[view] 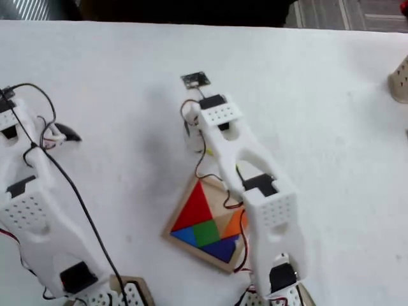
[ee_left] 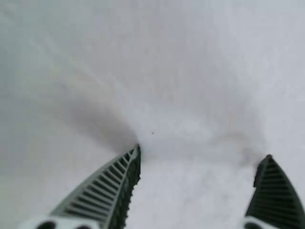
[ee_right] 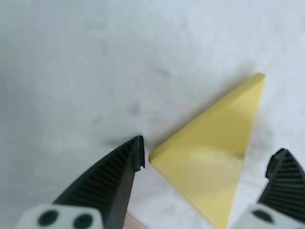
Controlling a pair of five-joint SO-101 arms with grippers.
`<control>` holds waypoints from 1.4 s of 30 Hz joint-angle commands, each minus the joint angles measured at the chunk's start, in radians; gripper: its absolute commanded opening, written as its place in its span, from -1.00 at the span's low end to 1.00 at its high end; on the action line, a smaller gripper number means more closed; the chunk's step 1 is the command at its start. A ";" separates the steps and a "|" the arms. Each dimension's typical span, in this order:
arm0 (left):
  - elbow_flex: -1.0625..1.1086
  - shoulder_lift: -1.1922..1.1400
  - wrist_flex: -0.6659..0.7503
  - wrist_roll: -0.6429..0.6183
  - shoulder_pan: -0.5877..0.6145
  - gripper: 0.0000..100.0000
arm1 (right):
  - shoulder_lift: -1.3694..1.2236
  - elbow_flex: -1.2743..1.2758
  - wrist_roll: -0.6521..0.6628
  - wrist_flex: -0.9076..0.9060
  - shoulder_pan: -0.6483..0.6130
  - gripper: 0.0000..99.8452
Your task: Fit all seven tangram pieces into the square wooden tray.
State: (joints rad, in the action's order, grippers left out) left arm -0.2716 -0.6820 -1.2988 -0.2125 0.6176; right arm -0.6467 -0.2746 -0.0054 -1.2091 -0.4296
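A white worktop point(view: 319, 127) carries everything, running back to a dark strip of room along its far edge. Nearest the camera, the left arm point(view: 32, 210) rises at one side and the right arm point(view: 264, 210) beside it, with a wooden mount under each base.

Just beyond lies the square wooden tray point(view: 191, 250), turned corner-on like a diamond. In it sit a large red triangle point(view: 196, 204), a green square point(view: 205, 233), a blue triangle point(view: 184, 236), a dark blue piece point(view: 223, 248) and an orange piece point(view: 234, 222), edge to edge. The right arm crosses over the tray's side and hides part of it.

The right gripper point(ee_right: 208, 153) is spread wide, low over the worktop, with a yellow triangle point(ee_right: 214, 157) lying flat between its fingers; one fingertip point(ee_right: 136, 150) sits just beside a corner of the triangle, and contact cannot be told.

The left gripper point(ee_left: 201, 157) is likewise spread wide, over bare worktop well apart from the tray.

Farther back are a small dark circuit board point(view: 195, 80) and, at the worktop's edge, a beige perforated object point(view: 400, 80).
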 commanded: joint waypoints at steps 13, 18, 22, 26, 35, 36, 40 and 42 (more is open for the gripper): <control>-0.038 -0.005 -0.005 0.021 -0.016 -0.25 | 0.005 -0.012 -0.041 -0.004 0.042 -0.53; -0.038 -0.007 -0.005 0.021 -0.016 -0.25 | 0.005 -0.012 -0.040 -0.025 0.044 -0.60; -0.038 -0.007 -0.005 0.021 -0.025 -0.25 | 0.013 -0.012 0.025 -0.039 0.038 -0.53; -0.038 -0.007 -0.005 0.021 -0.031 -0.25 | 0.015 -0.106 0.215 -0.136 0.007 -0.30; -0.038 -0.007 0.002 0.023 -0.042 -0.25 | 0.162 -0.018 0.370 -0.186 -0.033 -0.38; -0.038 -0.007 0.002 0.023 -0.045 -0.25 | 0.188 0.034 0.371 -0.151 -0.044 -0.41; -0.040 -0.007 0.002 0.023 -0.045 -0.25 | 0.260 0.173 0.373 -0.028 -0.051 -0.46; -0.040 -0.007 0.002 0.023 -0.045 -0.25 | 0.254 0.196 0.382 -0.002 -0.035 -0.45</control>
State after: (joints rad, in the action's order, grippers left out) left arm -0.2731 -0.6882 -1.2988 -0.2018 0.6084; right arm -0.4687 -0.1243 0.3537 -1.2812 -0.4772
